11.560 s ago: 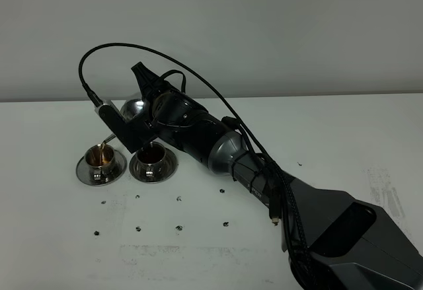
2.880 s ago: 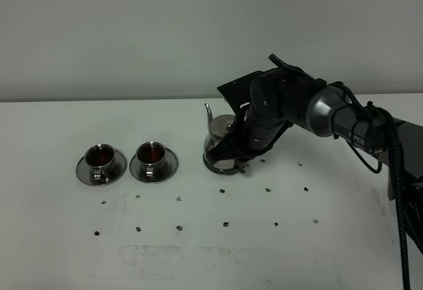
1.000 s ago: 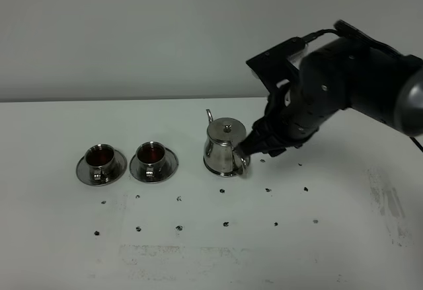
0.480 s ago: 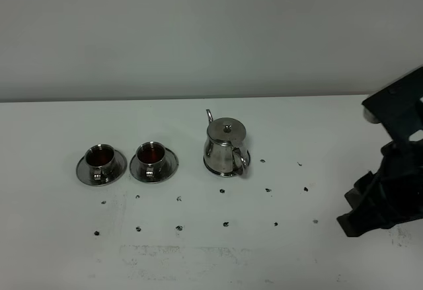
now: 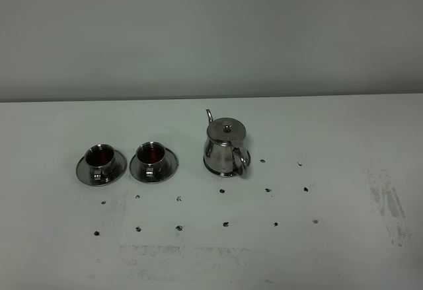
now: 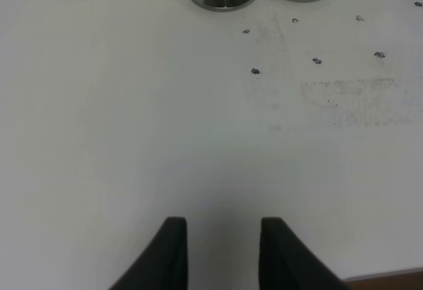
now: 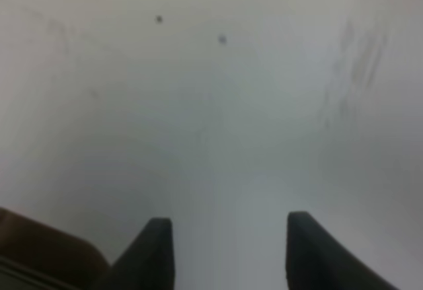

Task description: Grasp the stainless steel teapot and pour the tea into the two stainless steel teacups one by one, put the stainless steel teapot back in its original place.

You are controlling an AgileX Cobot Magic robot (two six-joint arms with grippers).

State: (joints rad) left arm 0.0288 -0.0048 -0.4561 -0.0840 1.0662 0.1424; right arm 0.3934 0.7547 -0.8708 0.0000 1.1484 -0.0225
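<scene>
Teapot [image 5: 226, 147] stands upright on the table, both teacups [image 5: 125, 161] hold tea; task looks finished; left gripper [image 6: 219, 245] jaws narrow and empty, right gripper [image 7: 225, 250] jaws apart, empty; nothing remains except parking the arms.

The teapot [image 5: 225, 146] is polished metal, mirror-bright, and it stands directly on the table. Both cups [image 5: 100, 158] [image 5: 151, 156] and their saucers [image 5: 82, 171] [image 5: 168, 166] share that shiny finish, with dark reddish liquid inside. The table [image 5: 330, 151] is white, matt and smooth, marked with small dark specks [image 5: 225, 224] and greyish scuffs [image 5: 386, 201]. The gripper fingers [image 6: 173, 253] [image 7: 153, 253] look like dull black plastic.
</scene>
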